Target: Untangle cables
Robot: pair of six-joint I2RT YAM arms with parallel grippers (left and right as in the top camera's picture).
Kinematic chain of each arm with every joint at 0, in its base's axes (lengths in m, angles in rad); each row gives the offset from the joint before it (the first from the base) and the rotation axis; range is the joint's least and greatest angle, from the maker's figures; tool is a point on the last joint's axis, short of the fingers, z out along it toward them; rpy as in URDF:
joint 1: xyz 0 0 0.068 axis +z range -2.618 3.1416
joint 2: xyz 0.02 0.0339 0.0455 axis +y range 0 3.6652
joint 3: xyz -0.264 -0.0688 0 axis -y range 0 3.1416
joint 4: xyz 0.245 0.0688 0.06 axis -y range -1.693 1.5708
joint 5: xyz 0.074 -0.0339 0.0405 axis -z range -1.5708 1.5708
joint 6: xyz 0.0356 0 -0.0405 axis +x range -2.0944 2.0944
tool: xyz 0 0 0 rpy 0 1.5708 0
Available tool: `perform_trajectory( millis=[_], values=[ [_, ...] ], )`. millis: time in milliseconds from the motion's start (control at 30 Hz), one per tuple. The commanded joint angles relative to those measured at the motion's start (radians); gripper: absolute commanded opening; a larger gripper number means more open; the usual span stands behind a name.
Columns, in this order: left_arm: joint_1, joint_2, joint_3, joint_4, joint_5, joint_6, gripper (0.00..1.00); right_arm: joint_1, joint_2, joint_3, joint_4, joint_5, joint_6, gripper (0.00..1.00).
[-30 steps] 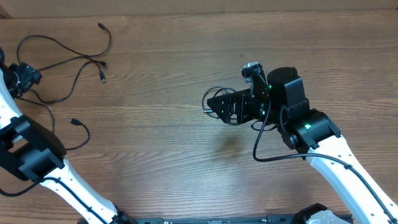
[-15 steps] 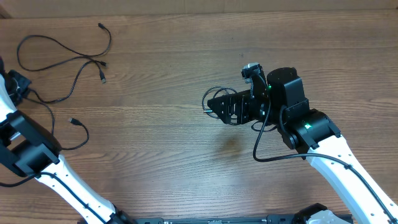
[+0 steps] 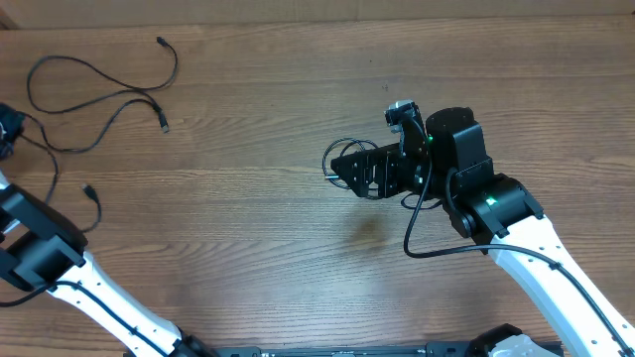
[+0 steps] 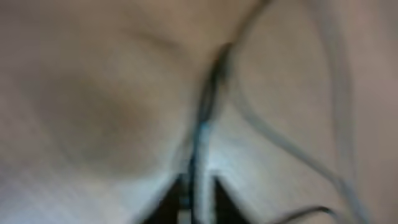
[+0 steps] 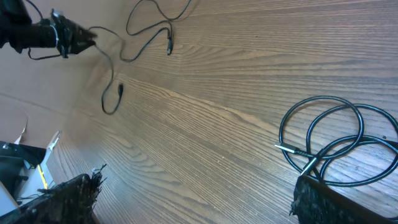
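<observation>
The left gripper point(image 3: 12, 127) has pulled further toward the left edge of the wooden table point(image 3: 248, 228) than a second ago, and in the overhead view only part of it now shows. It has dragged a strand of the loose cables point(image 3: 119, 99) with it. The trailing plug point(image 3: 87, 189) of that strand has slid left and now lies close to the left arm, where before it lay further out on the table.

The rest of the loose cables, a thin black loop and two more plug ends, sit in the far left corner much as they did. From the right wrist view, strands rise off the wood to the left gripper. The left wrist view is badly blurred but shows a dark cord running between two nearly closed fingertips point(image 4: 221, 199), so the gripper looks clamped on that cord.

The right gripper point(image 3: 345, 169) has not moved. Its jaws stand wide apart, holding nothing, well above the table near the middle. The coiled cable point(image 5: 298, 151) lies flat in two overlapping rings just beside its right finger, unchanged.
</observation>
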Motion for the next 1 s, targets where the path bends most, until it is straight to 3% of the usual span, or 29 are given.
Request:
perform_trajectory(
  millis=[0, 33, 233, 467, 767, 967],
  values=[
    [0.025, 0.007, 0.005, 0.011, 0.275, 0.011, 0.86, 0.000, 0.002, 0.017, 0.006, 0.006, -0.004, 1.00],
    [0.028, 0.007, 0.005, -0.002, 0.252, 0.010, 1.00, 0.000, 0.002, 0.017, 0.006, 0.006, -0.004, 1.00],
    [0.048, 0.007, 0.005, -0.176, 0.055, -0.005, 1.00, 0.000, 0.002, 0.017, 0.005, 0.006, -0.003, 1.00],
    [0.054, 0.006, 0.005, -0.413, 0.063, 0.084, 1.00, 0.000, 0.002, 0.017, -0.003, 0.002, 0.000, 1.00],
    [0.050, -0.092, 0.005, -0.552, 0.055, 0.175, 1.00, 0.000, 0.002, 0.016, -0.021, 0.002, -0.001, 1.00],
    [0.052, -0.228, 0.005, -0.668, 0.046, 0.133, 1.00, 0.000, 0.002, 0.016, -0.021, 0.002, 0.000, 1.00]
  ],
)
